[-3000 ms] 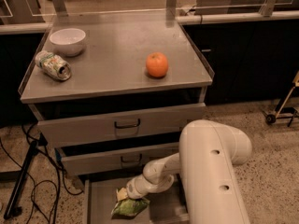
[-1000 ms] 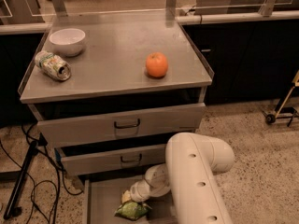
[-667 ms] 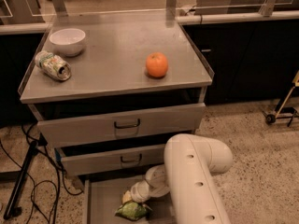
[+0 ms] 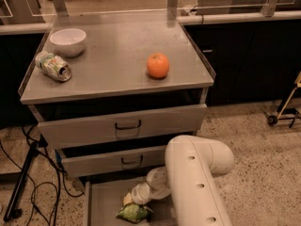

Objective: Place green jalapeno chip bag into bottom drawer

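The pincer [image 4: 129,200] sits inside the bottom drawer [image 4: 101,197], right by the green jalapeno chip bag [image 4: 134,213] (which lies in the drawer). Clamped or apart, I cannot tell.

On the grey metal table [image 4: 117,55], the white round bowl [image 4: 68,41] sits back left, the crushed drink can [image 4: 53,66] just before it, and the round orange fruit [image 4: 158,65] well to their right. Under the two upper grey drawers [image 4: 122,125], the grey metal bottom drawer [image 4: 101,199] juts forward. The crinkly green jalapeno chip bag [image 4: 134,213] lies in it, with the white gripper [image 4: 131,197] just behind the bag.
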Controlling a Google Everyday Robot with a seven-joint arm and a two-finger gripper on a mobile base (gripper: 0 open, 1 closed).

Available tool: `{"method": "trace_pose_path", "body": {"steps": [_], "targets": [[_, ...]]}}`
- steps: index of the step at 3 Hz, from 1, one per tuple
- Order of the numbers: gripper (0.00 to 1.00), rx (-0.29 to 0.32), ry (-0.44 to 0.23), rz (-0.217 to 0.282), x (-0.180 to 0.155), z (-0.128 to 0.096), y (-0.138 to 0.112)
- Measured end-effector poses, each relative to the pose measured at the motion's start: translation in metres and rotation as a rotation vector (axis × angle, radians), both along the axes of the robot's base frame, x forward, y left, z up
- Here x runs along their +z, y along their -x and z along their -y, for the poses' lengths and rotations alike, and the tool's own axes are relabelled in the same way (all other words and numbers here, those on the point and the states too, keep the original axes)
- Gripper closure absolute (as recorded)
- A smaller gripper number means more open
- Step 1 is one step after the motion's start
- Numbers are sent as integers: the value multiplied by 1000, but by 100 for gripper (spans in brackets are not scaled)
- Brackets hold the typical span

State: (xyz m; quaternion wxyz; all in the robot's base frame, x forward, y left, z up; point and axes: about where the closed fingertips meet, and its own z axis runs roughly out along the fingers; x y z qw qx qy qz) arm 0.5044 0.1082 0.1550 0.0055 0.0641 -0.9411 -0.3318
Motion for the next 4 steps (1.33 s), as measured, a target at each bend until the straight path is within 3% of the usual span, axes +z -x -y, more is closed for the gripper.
{"method": "trace_pose_path", "body": {"steps": [2, 4], "targets": [[5, 0, 0, 0, 0, 0, 0], [0, 0, 0, 0, 0, 0, 0]]}}
